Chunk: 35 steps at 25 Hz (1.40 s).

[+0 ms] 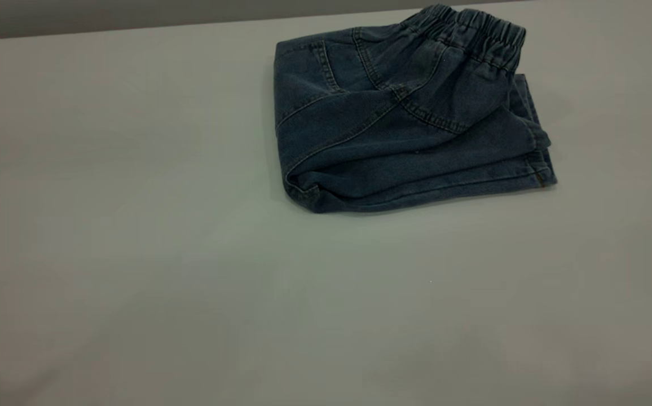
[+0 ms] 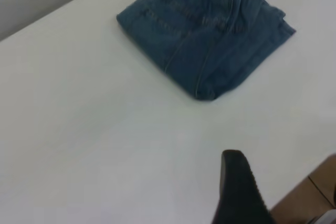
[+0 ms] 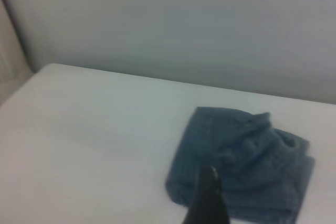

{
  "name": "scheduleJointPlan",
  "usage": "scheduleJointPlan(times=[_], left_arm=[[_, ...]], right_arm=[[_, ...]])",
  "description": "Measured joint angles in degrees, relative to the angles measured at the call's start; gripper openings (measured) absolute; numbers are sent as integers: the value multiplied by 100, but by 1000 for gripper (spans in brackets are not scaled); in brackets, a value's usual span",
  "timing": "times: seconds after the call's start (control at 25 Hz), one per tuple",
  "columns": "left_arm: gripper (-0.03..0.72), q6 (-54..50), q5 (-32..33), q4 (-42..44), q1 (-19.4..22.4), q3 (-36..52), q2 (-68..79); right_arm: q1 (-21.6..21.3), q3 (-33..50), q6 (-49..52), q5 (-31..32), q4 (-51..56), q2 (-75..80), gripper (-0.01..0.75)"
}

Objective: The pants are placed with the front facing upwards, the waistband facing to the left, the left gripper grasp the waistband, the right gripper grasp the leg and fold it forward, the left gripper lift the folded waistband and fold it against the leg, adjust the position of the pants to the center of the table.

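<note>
The blue denim pants (image 1: 405,113) lie folded into a compact bundle on the white table (image 1: 134,254), toward the back and right of the middle. The ruched waistband (image 1: 472,31) lies on top along the bundle's far right edge, above the leg hems (image 1: 540,169). Neither gripper shows in the exterior view. In the left wrist view a black part of my left gripper (image 2: 239,192) hangs over bare table, well apart from the pants (image 2: 205,40). In the right wrist view my right gripper (image 3: 208,198) shows dark in front of the pants (image 3: 241,161), raised and not touching them.
The table's far edge runs just behind the pants, with a grey wall (image 3: 184,24) beyond it. In the left wrist view the table's edge and brown floor (image 2: 315,187) lie close beside my left gripper. Bare white surface stretches left of and in front of the bundle.
</note>
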Motion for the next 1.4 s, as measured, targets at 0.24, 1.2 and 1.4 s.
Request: scheduleJointPlan(times=[0.24, 1.2, 1.4], left_arm=[[392, 0, -1, 0, 0, 976, -1159], [392, -677, -305, 738, 0, 3114, -2207], [392, -778, -576, 694, 0, 3413, -2448]], right_arm=[[0, 987, 0, 0, -582, -1047, 479], [0, 3317, 791, -856, -2510, -2386, 479], [0, 3317, 791, -851, -2510, -2382, 479]])
